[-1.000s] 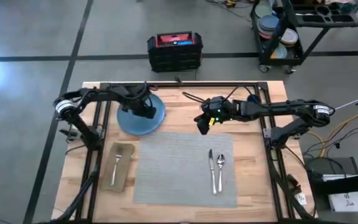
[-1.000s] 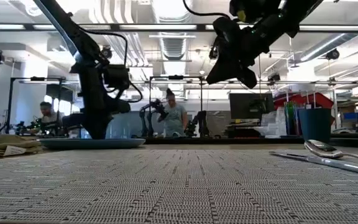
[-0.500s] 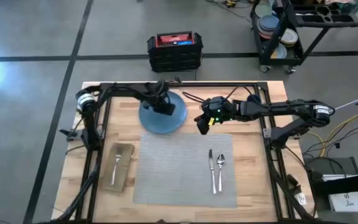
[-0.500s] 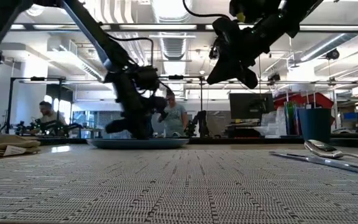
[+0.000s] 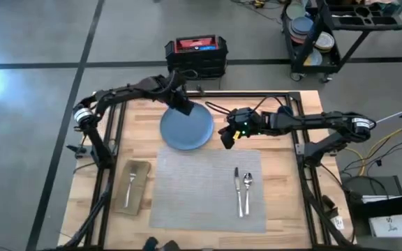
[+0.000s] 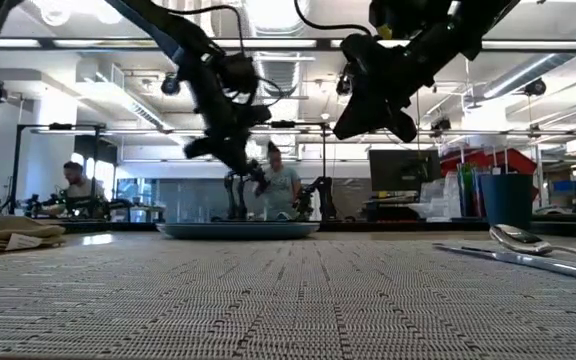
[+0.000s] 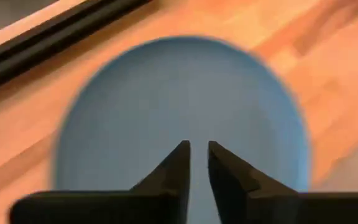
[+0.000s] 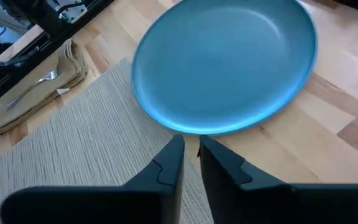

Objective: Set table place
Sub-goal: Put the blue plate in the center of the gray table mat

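Observation:
The round blue plate (image 5: 185, 127) lies flat on the wooden table, its near rim at the far edge of the grey placemat (image 5: 208, 188). My left gripper (image 5: 184, 106) hangs shut above the plate's far rim, clear of it (image 6: 251, 172); its wrist view looks down on the plate (image 7: 185, 106). My right gripper (image 5: 227, 139) hovers shut just right of the plate (image 8: 222, 62). The tan napkin (image 5: 132, 187) lies left of the mat with the fork (image 5: 130, 183) on it. Knife (image 5: 238, 189) and spoon (image 5: 248, 187) lie on the mat's right part. The dark-blue cup (image 6: 506, 200) stands at the back right.
Black frame rails (image 5: 201, 94) run along the table's far edge and sides. A black and red case (image 5: 196, 57) and a cart of stacked dishes (image 5: 313, 35) stand on the floor beyond. People (image 6: 283, 190) are in the room behind.
My left gripper has gone toward the table's right edge, with the plate sliding flat along the table from the far left to the far edge of the placemat. It has then risen and drawn back toward the far edge, leaving the plate lying there.

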You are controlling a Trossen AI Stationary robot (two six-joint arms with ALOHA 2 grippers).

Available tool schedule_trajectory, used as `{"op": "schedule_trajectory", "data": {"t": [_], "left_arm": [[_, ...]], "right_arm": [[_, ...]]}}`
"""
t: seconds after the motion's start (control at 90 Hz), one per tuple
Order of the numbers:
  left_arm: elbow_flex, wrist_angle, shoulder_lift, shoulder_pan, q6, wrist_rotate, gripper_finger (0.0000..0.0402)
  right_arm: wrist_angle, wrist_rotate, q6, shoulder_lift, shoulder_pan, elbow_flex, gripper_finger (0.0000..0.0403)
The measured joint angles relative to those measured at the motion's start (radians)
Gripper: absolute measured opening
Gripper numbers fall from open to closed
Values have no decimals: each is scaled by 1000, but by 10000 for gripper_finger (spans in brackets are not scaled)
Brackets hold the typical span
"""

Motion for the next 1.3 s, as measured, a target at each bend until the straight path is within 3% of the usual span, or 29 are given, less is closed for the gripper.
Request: {"op": "schedule_trajectory", "data": {"t": [0.356,0.5,0.644,0.822,1.3], "left_arm": [[-271,51,-56,111,-61,-3,229],[-355,112,-59,121,-108,-3,266],[-419,181,-59,121,-141,2,275],[-472,257,-65,121,-201,26,234],[-529,451,-61,99,-205,156,14]], "right_arm": [[-19,-3,1,0,0,1,130],[-34,-3,0,0,0,1,144],[-45,-3,0,0,0,1,148],[-45,-2,-1,0,0,1,143],[-45,-1,-4,0,0,1,105]]}}
